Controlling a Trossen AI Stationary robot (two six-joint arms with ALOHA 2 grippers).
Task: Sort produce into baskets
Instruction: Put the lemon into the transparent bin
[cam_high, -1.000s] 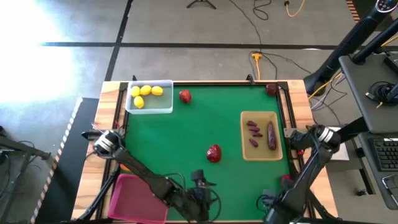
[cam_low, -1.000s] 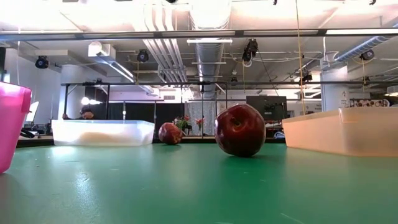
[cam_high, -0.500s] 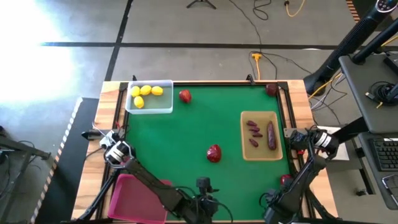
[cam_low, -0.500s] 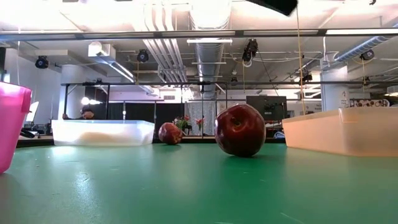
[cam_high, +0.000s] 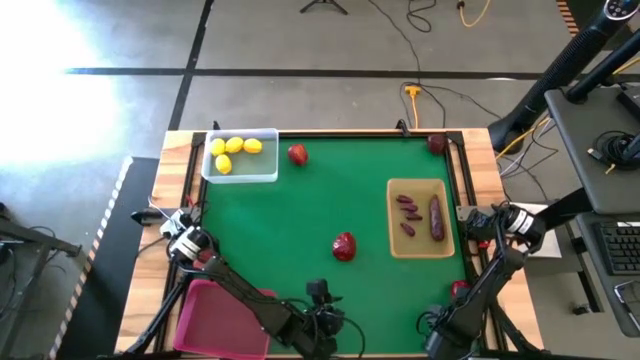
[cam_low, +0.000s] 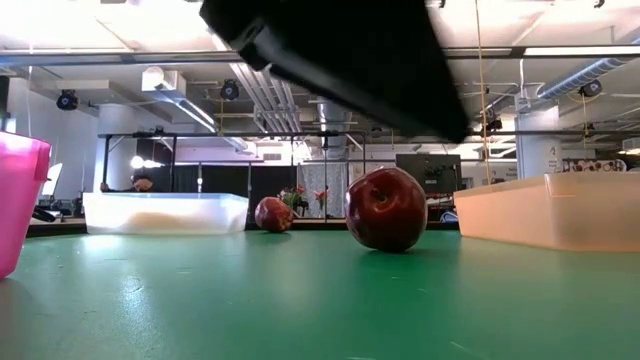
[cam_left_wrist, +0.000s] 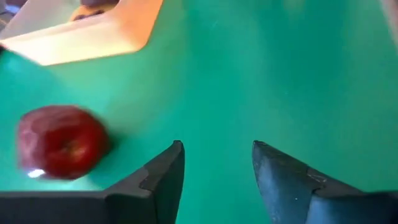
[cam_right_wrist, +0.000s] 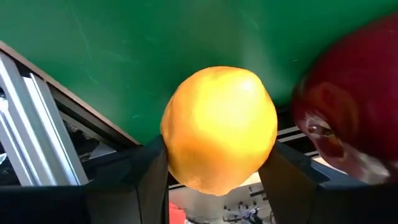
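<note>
Left hand (cam_left_wrist: 214, 171) low over the green table (cam_high: 300, 215) at its near edge, fingers apart, nothing between them. A dark red apple (cam_left_wrist: 60, 141) sits on the felt just ahead of this hand and off to one side, not touching either finger. Beyond that apple, farther out from the hand, the corner of the tan tray (cam_left_wrist: 93, 31). In the high view the left hand (cam_high: 322, 318) sits at the table's near edge, with the same red apple (cam_high: 344, 246) just beyond it, toward the table's middle.

Right hand (cam_right_wrist: 214, 165) clamped on a yellow-orange fruit (cam_right_wrist: 219, 129), one finger pressed on each side of it. A second dark red apple (cam_right_wrist: 351, 112) lies just beside the held fruit, blurred; cannot tell whether they touch. In the high view the right hand's fingertips are hidden under its arm; a red fruit (cam_high: 459, 289) shows just beside that arm at the table's near right corner.

Well away from both hands, at the far left corner: clear bin (cam_high: 262, 170) with four lemons (cam_high: 233, 152) inside. One red fruit (cam_high: 297, 154) on the felt just beside that bin. Another red fruit (cam_high: 437, 143) at the far right corner. Tan tray (cam_high: 395, 215) holds dark purple pieces (cam_high: 421, 214). Magenta bin (cam_high: 205, 320) beside the left arm.
</note>
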